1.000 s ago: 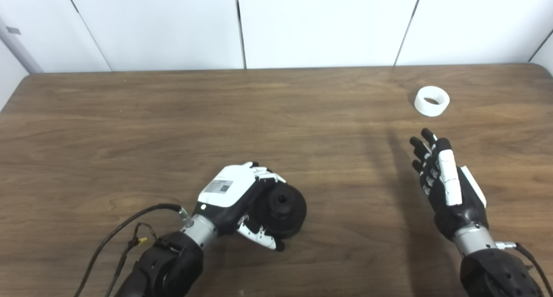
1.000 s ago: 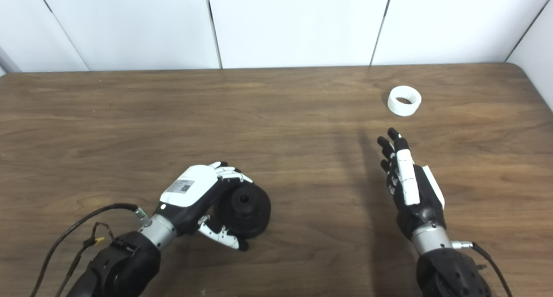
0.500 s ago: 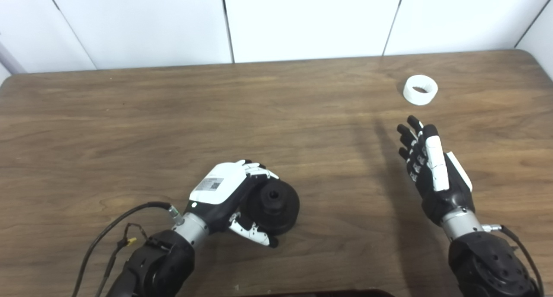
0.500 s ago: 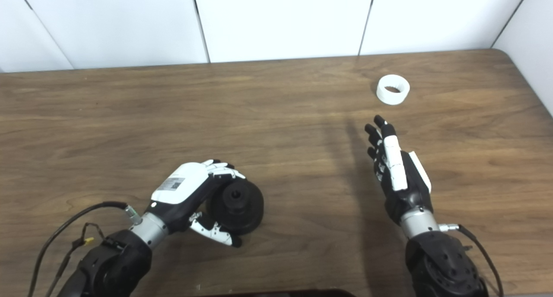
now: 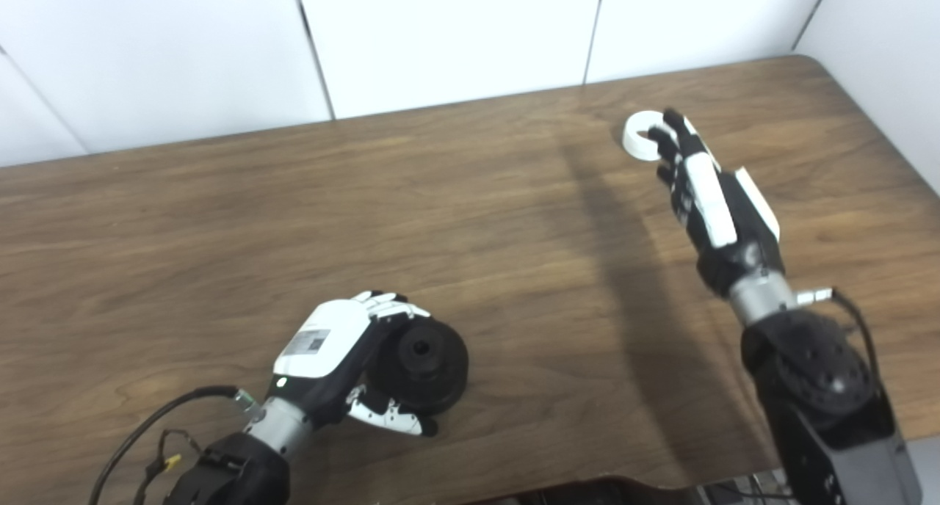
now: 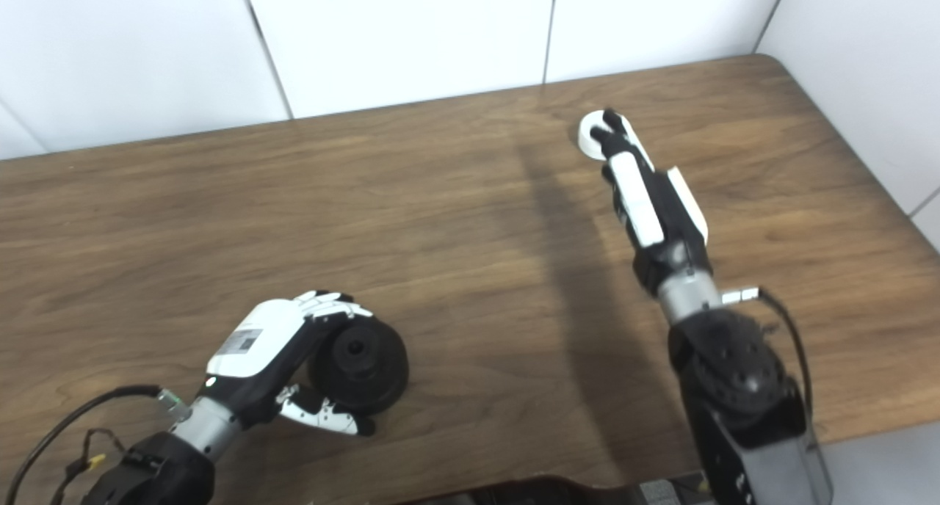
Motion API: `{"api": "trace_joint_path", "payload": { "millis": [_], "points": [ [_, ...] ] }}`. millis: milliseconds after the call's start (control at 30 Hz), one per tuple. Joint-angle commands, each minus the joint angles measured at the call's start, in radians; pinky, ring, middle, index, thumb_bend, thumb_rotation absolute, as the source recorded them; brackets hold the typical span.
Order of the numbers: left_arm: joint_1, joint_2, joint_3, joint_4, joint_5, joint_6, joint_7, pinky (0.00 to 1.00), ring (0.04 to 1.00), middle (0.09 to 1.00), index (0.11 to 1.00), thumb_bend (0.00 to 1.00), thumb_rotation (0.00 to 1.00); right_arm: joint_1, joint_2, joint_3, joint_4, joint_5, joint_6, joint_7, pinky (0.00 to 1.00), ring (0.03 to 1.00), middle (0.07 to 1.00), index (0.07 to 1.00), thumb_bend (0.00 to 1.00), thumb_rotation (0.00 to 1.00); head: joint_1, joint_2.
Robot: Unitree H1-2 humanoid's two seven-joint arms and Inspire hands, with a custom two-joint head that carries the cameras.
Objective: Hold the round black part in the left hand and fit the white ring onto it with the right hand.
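The round black part point(image 5: 424, 356), a disc with a raised hub and a centre hole, lies on the wooden table near its front. My left hand point(image 5: 334, 343) is shut on it, fingers curled over its far rim and thumb under its near rim. The white ring point(image 5: 636, 135) lies flat at the far right of the table. My right hand point(image 5: 706, 191) is stretched out toward it, open, with its fingers straight. Its fingertips point(image 6: 606, 132) overlap the ring's near right rim and hide part of it. I cannot tell whether they touch it.
The brown table point(image 5: 220, 219) ends at white wall panels point(image 5: 440, 35) at the back. Another white wall point(image 6: 866, 79) runs close along its right edge. The table's front edge point(image 5: 587, 483) shows at the bottom, with my right forearm point(image 5: 815, 365) above it.
The camera has swung to the right and tilted, shifting the whole picture. My right hand has mostly risen, and now overlaps the white ring in the picture. The left hand keeps its hold.
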Motion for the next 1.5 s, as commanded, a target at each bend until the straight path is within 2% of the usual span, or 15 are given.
{"api": "trace_joint_path", "payload": {
  "millis": [0,67,100,233,367,433,500,533,600,700,833,967,1000,1200,1467],
  "points": [
    [0.017,0.016,-0.005,0.023,0.0,-0.015,-0.014,0.93,0.868,0.778,0.484,0.52,0.05,-0.07,-0.049,-0.009,-0.006,-0.071,-0.005,0.012,0.99,0.976,0.966,0.97,0.63,0.59,0.0,0.001],
    [0.021,0.016,-0.003,0.03,0.002,-0.026,-0.007,0.93,0.864,0.777,0.484,0.52,0.05,-0.106,-0.091,-0.005,0.023,-0.164,-0.005,0.042,0.99,0.973,0.962,0.957,0.69,0.52,-0.018,-0.027],
    [0.022,0.017,-0.003,0.033,0.003,-0.031,-0.004,0.93,0.861,0.777,0.484,0.52,0.05,-0.117,-0.103,-0.005,0.034,-0.202,-0.005,0.059,1.0,0.979,0.964,0.957,0.75,0.51,-0.018,-0.027],
    [0.026,0.018,0.001,0.047,0.002,-0.056,0.008,0.93,0.858,0.775,0.484,0.52,0.05,-0.186,-0.168,-0.012,0.098,-0.341,-0.005,0.152,0.99,0.977,0.964,0.947,0.83,0.45,-0.036,-0.051],
    [0.028,0.024,0.003,0.053,-0.002,-0.071,0.01,0.93,0.858,0.777,0.484,0.52,0.05,-0.257,-0.234,0.003,0.17,-0.47,-0.005,0.259,0.88,0.925,0.936,0.923,0.89,0.43,-0.049,-0.063],
    [0.03,0.025,0.005,0.053,-0.001,-0.074,0.01,0.93,0.86,0.782,0.484,0.52,0.05,-0.289,-0.259,0.015,0.201,-0.519,-0.005,0.306,0.87,0.923,0.93,0.917,0.9,0.42,-0.061,-0.072],
    [0.033,0.024,0.007,0.056,0.004,-0.075,0.013,0.93,0.864,0.788,0.485,0.52,0.05,-0.32,-0.279,0.031,0.234,-0.552,-0.005,0.343,0.9,0.951,0.944,0.911,0.92,0.38,-0.061,-0.072],
    [0.035,0.025,0.008,0.058,0.006,-0.077,0.014,0.93,0.865,0.791,0.485,0.52,0.05,-0.335,-0.288,0.041,0.251,-0.567,-0.005,0.355,0.91,0.964,0.948,0.905,0.93,0.36,-0.077,-0.084],
    [0.037,0.026,0.01,0.064,0.007,-0.085,0.019,0.94,0.865,0.79,0.485,0.52,0.05,-0.369,-0.302,0.064,0.296,-0.593,-0.006,0.371,0.91,0.972,0.949,0.899,0.94,0.33,-0.077,-0.084],
    [0.042,0.029,0.012,0.074,0.006,-0.098,0.027,0.94,0.866,0.79,0.485,0.52,0.05,-0.419,-0.307,0.088,0.367,-0.638,-0.005,0.406,0.9,0.983,0.957,0.882,0.98,0.29,-0.092,-0.094],
    [0.05,0.033,0.017,0.091,-0.003,-0.112,0.039,0.95,0.876,0.795,0.485,0.52,0.05,-0.473,-0.306,0.118,0.453,-0.717,-0.005,0.469,0.89,0.985,0.975,0.879,0.99,0.29,-0.119,-0.12],
    [0.055,0.035,0.019,0.099,0.004,-0.123,0.052,0.96,0.883,0.801,0.486,0.52,0.06,-0.517,-0.294,0.135,0.532,-0.76,-0.005,0.518,0.95,1.0,0.985,0.882,0.99,0.25,-0.126,-0.125],
    [0.057,0.035,0.02,0.101,0.005,-0.124,0.055,0.96,0.883,0.802,0.485,0.52,0.06,-0.525,-0.291,0.139,0.548,-0.768,-0.005,0.524,0.96,1.0,0.985,0.882,0.99,0.24,-0.136,-0.139],
    [0.065,0.035,0.022,0.124,0.005,-0.142,0.077,0.96,0.885,0.8,0.485,0.52,0.06,-0.568,-0.286,0.188,0.652,-0.815,-0.006,0.525,0.94,0.99,0.966,0.876,0.97,0.22,-0.148,-0.184],
    [0.075,0.028,0.016,0.16,0.01,-0.179,0.128,0.96,0.88,0.798,0.485,0.52,0.06,-0.59,-0.291,0.211,0.755,-0.797,-0.024,0.492,1.0,0.993,0.963,0.876,0.96,0.23,-0.129,-0.231]
  ]
}}
